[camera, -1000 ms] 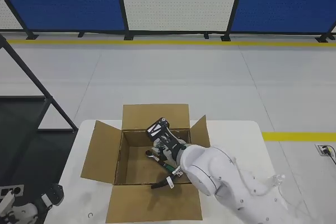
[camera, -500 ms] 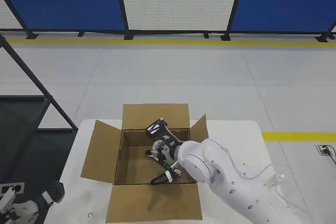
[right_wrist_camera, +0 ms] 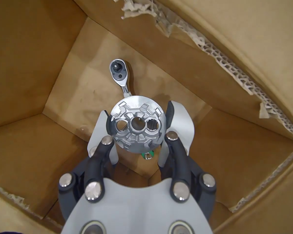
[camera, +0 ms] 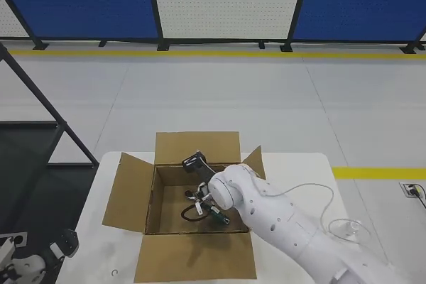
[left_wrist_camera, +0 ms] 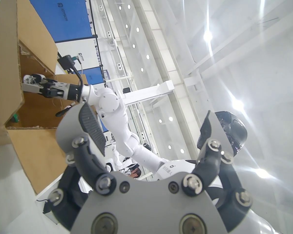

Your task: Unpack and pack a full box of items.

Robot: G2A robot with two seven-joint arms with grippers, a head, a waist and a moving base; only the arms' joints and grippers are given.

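- Top view: your right arm has swung further over the open brown cardboard box (camera: pixel 131 202) at frame centre and dipped inside.
- Right gripper (right_wrist_camera: pixel 138 109) clenches the round silver machined metal disc (right_wrist_camera: pixel 136 125), above the chrome ratchet wrench (right_wrist_camera: pixel 119 71) on the floor.
- Left gripper (left_wrist_camera: pixel 146 115) gapes, empty.
- Likely you're packing the disc.

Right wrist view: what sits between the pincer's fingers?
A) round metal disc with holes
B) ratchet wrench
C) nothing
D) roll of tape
A: the right pincer grips the round metal disc by its edge, while the ratchet wrench lies on the floor of the box below it.
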